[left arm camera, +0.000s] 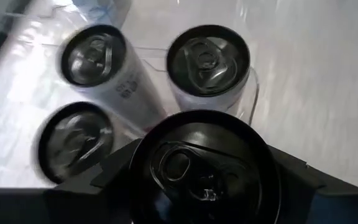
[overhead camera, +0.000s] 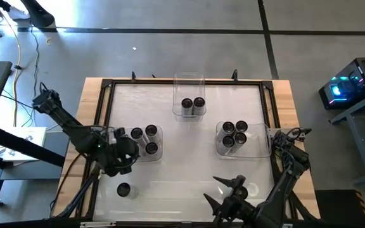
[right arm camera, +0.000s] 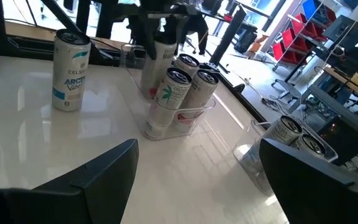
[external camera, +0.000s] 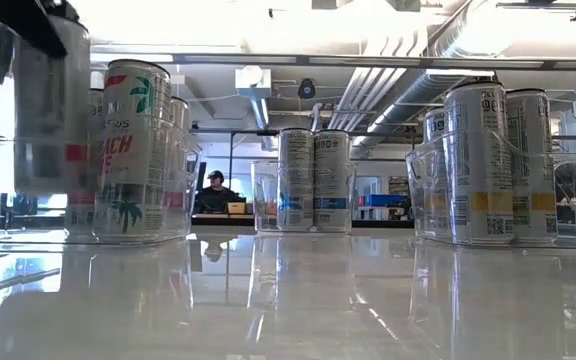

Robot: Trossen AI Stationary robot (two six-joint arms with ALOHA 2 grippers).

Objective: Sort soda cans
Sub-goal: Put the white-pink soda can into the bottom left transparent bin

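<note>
Closest to the lens in the left wrist view is the dark round top of a grey-sided soda can (left arm camera: 204,168), clamped between the fingers of the left pincer (overhead camera: 122,154), which holds it above the left-hand clear plastic tray (overhead camera: 159,130). Three more cans (overhead camera: 146,139) with black tops already stand upright in that tray, close together, and the held can hangs just beside them at the tray's outer end.

By my reading the sort is well along but unfinished. A second clear tray (overhead camera: 189,82) at the desk's far middle holds two cans (overhead camera: 192,104) side by side, and a third clear tray (overhead camera: 258,152) on the right holds four (overhead camera: 234,135) packed in a cluster. One lone can (overhead camera: 124,189) stands loose on the glossy white desk (overhead camera: 182,171) near the front left, apart from every tray, and another seems to sit partly hidden by the right arm near the front edge, though that I cannot make out for sure. So the can in hand has to be set down, then the loose ones gathered.

The right pincer (overhead camera: 230,189) waits over the desk's front edge, its jaws released and wide, gripping nothing. The three seated cans leave little room, so the held can could knock a neighbour as it descends. A person sits in the room far beyond the desk.
</note>
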